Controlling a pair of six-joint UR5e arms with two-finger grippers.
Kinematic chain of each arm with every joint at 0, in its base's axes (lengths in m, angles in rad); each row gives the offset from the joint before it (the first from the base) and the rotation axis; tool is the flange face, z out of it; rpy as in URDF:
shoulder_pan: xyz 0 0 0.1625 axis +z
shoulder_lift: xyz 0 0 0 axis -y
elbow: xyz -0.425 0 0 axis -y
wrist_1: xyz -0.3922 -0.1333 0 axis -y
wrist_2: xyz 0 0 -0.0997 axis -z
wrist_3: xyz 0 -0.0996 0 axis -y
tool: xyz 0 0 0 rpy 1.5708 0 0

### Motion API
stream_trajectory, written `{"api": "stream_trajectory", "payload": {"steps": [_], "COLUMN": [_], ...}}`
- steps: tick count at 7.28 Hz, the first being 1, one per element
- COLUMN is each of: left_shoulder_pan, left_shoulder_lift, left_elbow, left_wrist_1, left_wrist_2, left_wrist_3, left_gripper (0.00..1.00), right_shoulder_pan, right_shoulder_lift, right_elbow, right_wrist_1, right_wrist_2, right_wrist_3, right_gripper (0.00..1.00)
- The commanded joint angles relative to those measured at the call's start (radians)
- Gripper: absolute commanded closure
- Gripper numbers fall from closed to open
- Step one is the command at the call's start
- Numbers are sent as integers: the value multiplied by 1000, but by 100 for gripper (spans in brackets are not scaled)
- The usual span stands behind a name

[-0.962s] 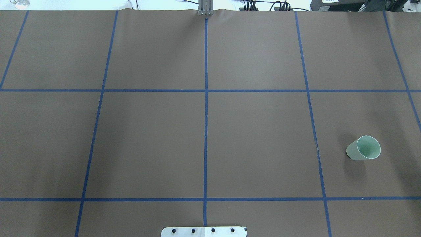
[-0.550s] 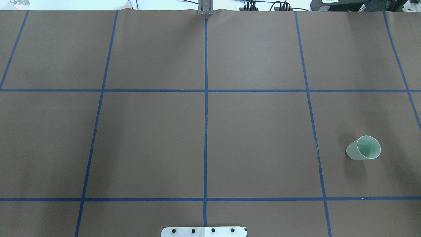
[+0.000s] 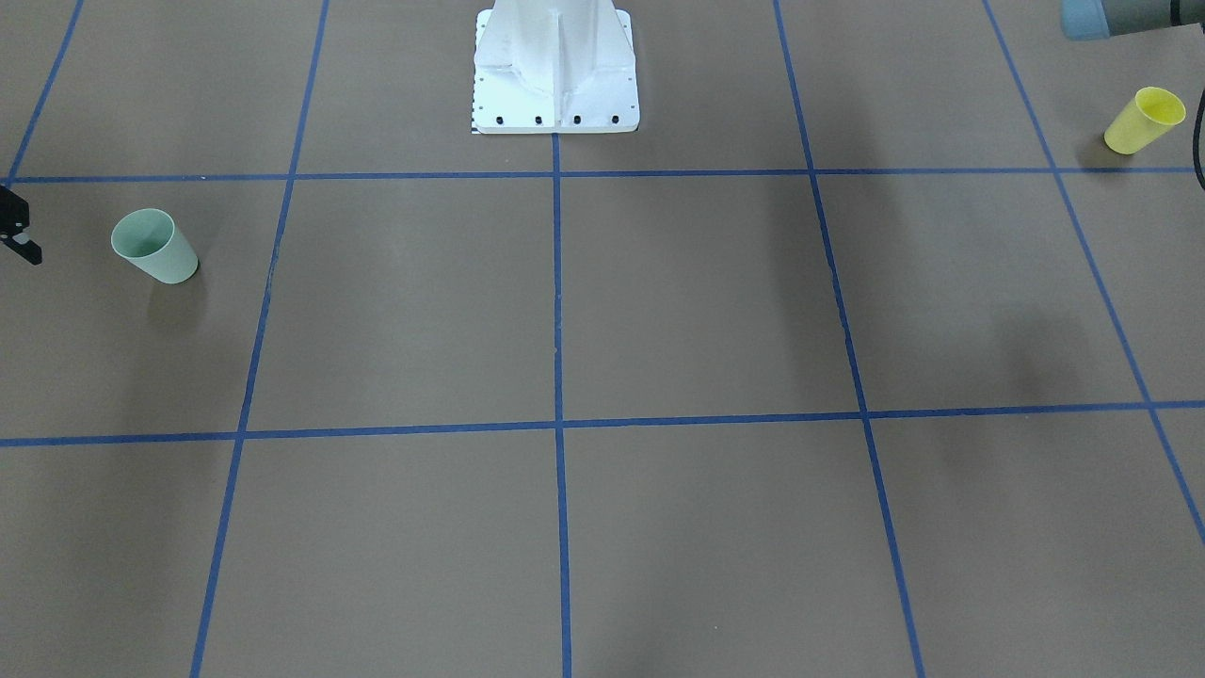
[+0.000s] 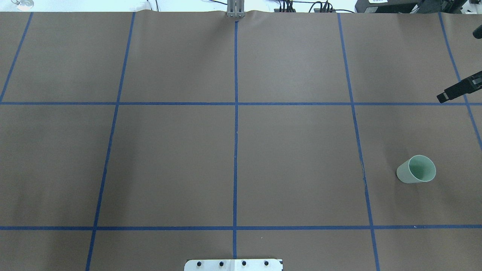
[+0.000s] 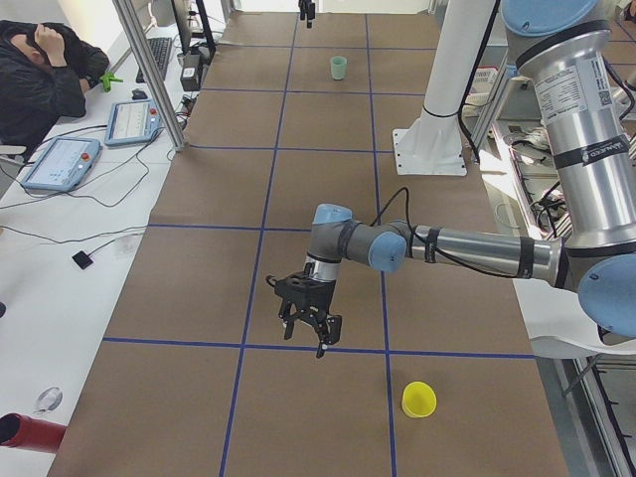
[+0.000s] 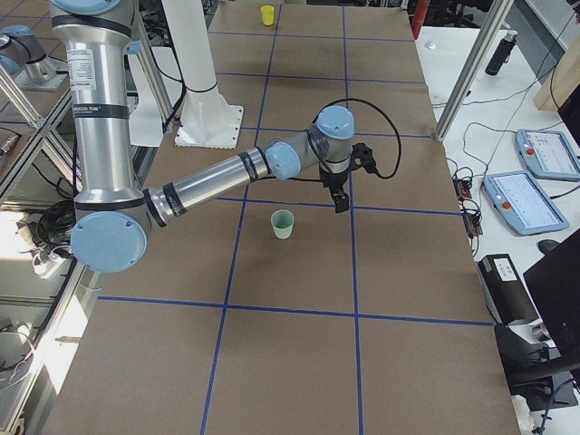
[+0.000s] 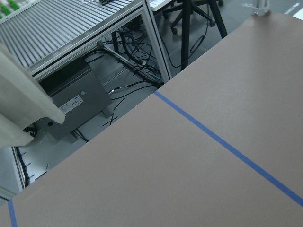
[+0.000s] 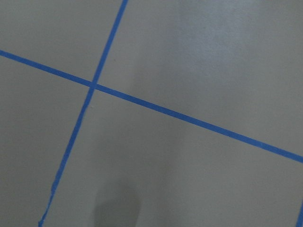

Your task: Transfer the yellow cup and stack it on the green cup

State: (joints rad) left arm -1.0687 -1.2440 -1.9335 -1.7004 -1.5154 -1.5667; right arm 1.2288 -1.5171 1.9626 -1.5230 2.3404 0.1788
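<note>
The yellow cup [image 3: 1144,120] stands upright near the table's end on my left side, also seen as the yellow cup [image 5: 418,399]; it is outside the overhead view. The green cup [image 4: 416,169] stands upright on my right side, seen again as the green cup [image 6: 284,224]. My right gripper [image 4: 458,66] hangs at the overhead view's right edge, beyond the green cup, its two black fingers apart and empty. My left gripper [image 5: 308,323] hovers over the table a little short of the yellow cup; it shows only in the side view, open and empty.
The white robot base [image 3: 555,75] sits at the table's near-middle edge. Blue tape lines [image 4: 235,103] grid the brown table. A person [image 5: 40,70] sits at a side desk with tablets [image 5: 60,164]. The table edge [image 7: 156,92] drops to cables and a rack.
The right gripper's black fingers have come into the overhead view at its right edge, where none showed before. The green cup has not moved.
</note>
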Motion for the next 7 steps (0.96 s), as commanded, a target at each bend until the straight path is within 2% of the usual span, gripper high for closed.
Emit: {"api": "stream_trajectory", "payload": {"steps": [1,3,4,6,7], "left_shoulder_pan": [143,289,326,380,401], "left_shoulder_lift": [3,1,1,-38,-38], "left_elbow": [-12,-21,-21,-3,8], "left_wrist_1": [155,321,394,575,596], "left_wrist_2": [12,8,-2,-103,-112], "left_wrist_3": [-279,-566,-689,-835,-878], "left_gripper": [0,0,0,0,0], "right_shoulder_pan": [-54,-64,-68,-86,-106], "right_shoulder_lift": [12,12,12,14,15], "right_elbow": [-4,-5,-5,-5,-7], "right_wrist_1": [0,-2,-2,3,6], "right_wrist_2": [-1,2,3,7,7], "right_wrist_3": [4,4,4,11,13], "right_gripper": [0,0,0,0,0]}}
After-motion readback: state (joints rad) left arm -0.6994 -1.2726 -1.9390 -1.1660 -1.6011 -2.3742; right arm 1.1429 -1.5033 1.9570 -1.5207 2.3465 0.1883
